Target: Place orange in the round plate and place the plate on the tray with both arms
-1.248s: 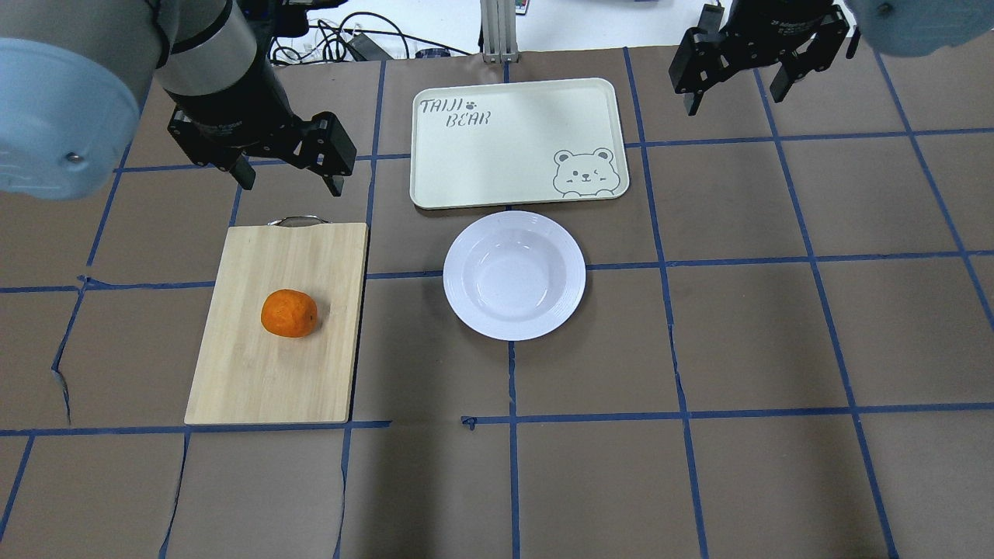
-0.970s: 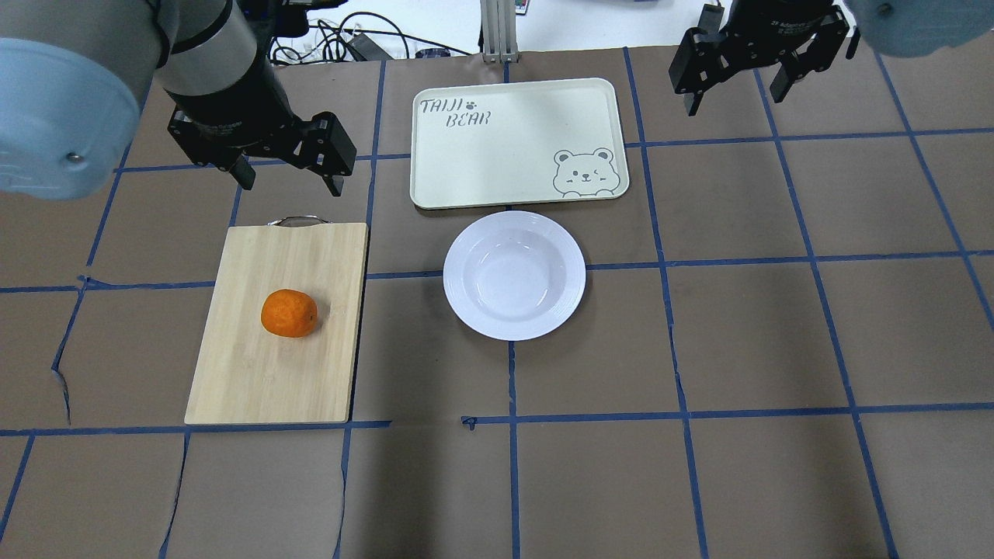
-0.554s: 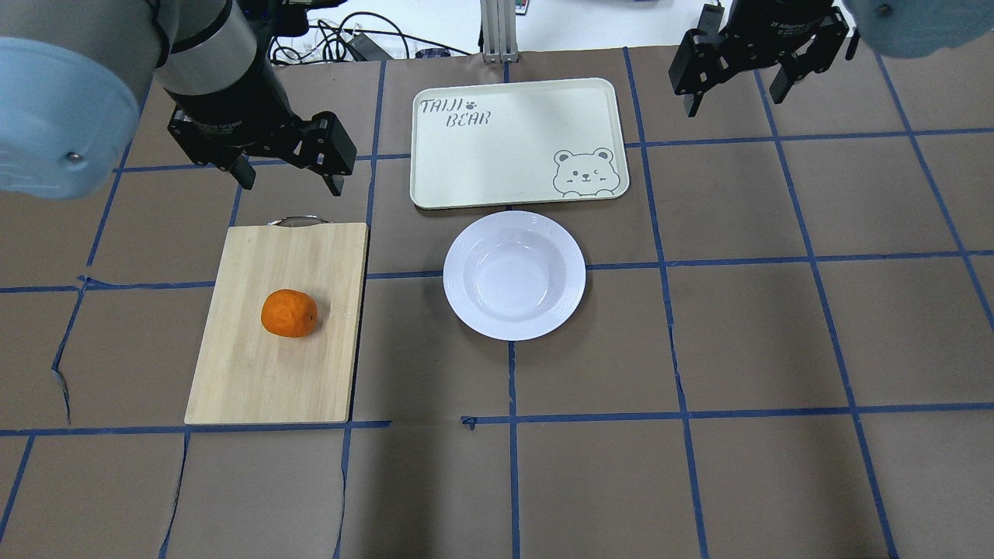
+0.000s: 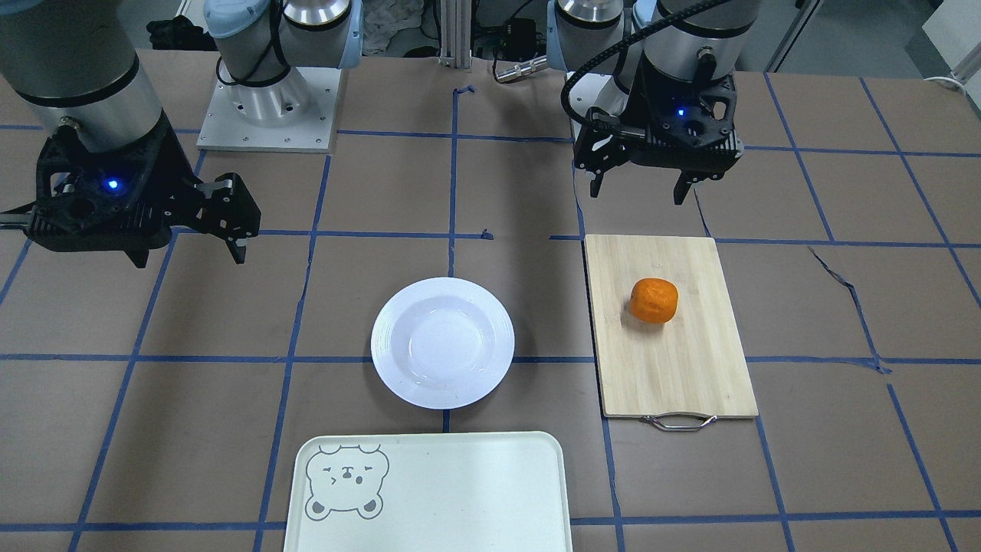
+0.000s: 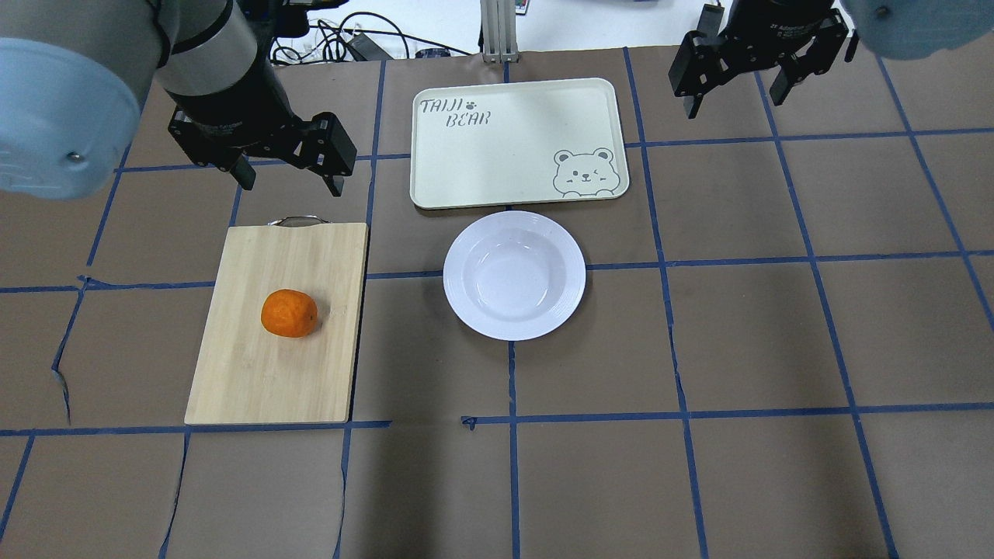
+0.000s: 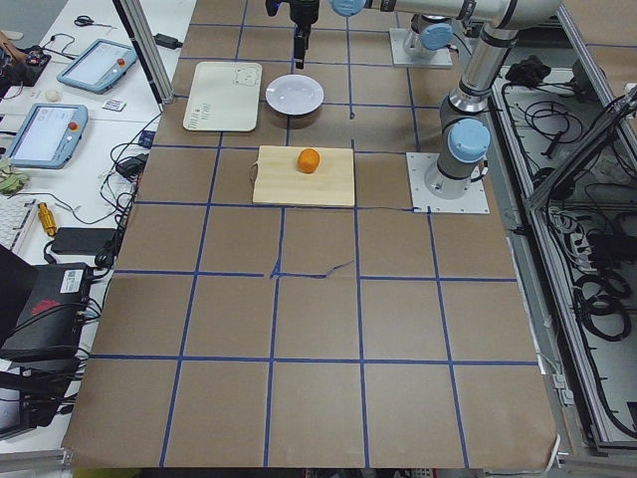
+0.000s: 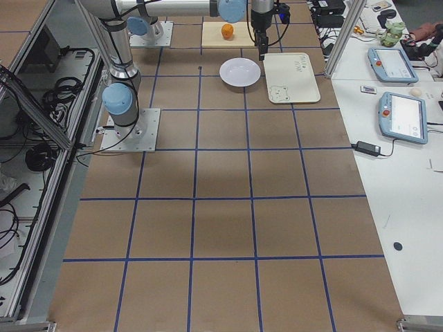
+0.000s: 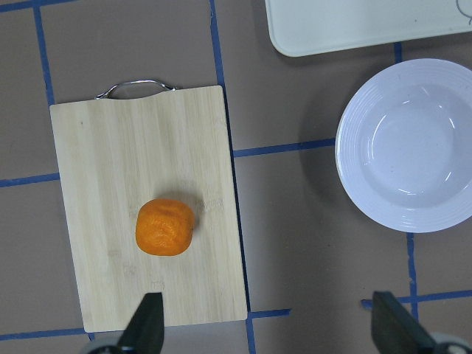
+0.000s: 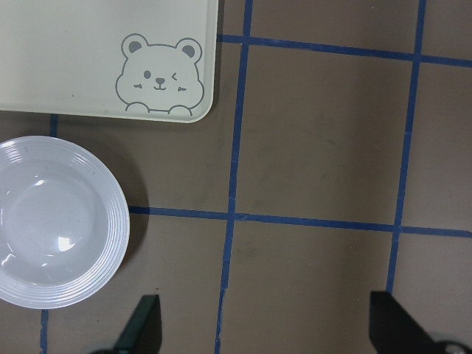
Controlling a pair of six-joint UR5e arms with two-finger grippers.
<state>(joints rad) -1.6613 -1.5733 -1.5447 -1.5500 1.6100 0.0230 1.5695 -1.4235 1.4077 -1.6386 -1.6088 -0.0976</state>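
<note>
The orange [image 5: 289, 313] [image 4: 654, 300] [image 8: 165, 226] rests on a bamboo cutting board [image 5: 256, 373]. The empty white round plate [image 5: 514, 276] [image 4: 442, 342] [image 9: 51, 221] sits on the table right of the board, just in front of the empty cream tray [image 5: 512, 140] [image 4: 444, 491] [image 9: 74, 51]. My left gripper [image 5: 293, 185] [image 4: 638, 195] hovers open high above the board's right edge, holding nothing. Far right of the tray, my right gripper [image 5: 734, 102] [image 4: 190, 259] also hangs open and empty.
The board's metal handle [image 5: 297, 220] points toward the table's far edge. Brown paper with blue tape lines [image 5: 668, 264] covers the table. Cables [image 5: 349, 39] lie beyond the far edge. Tablets [image 7: 401, 114] sit on a side bench.
</note>
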